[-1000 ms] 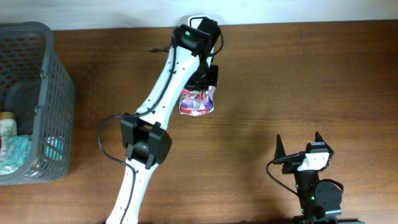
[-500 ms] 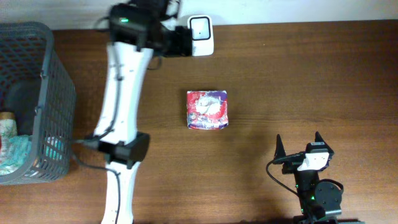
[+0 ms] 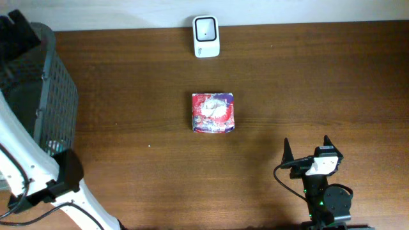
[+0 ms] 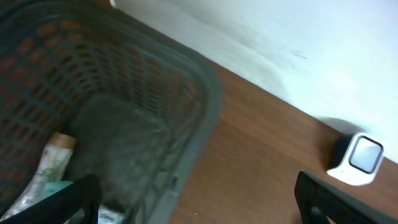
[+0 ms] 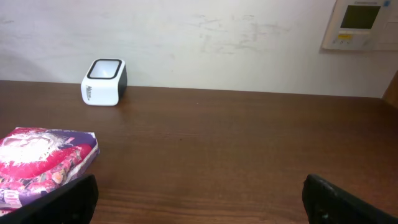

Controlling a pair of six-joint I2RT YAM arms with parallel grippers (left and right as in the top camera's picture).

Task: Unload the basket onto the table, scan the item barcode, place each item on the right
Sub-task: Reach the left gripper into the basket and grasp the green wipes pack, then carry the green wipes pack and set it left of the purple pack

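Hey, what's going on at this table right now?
Nothing is being held right now. The red and white packet lies flat in the middle of the table, apart from the white barcode scanner at the back edge. The left gripper hangs open above the grey basket, which has other items inside. The right gripper is open too, parked near the front right, facing the packet and scanner.

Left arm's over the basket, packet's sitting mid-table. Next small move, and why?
Probably lower the left hand into the grey plastic mesh basket toward an item inside. The hand hangs open and empty above it, and the red-and-white foil packet lies free on the table, apart from the white barcode scanner, so it looks done.
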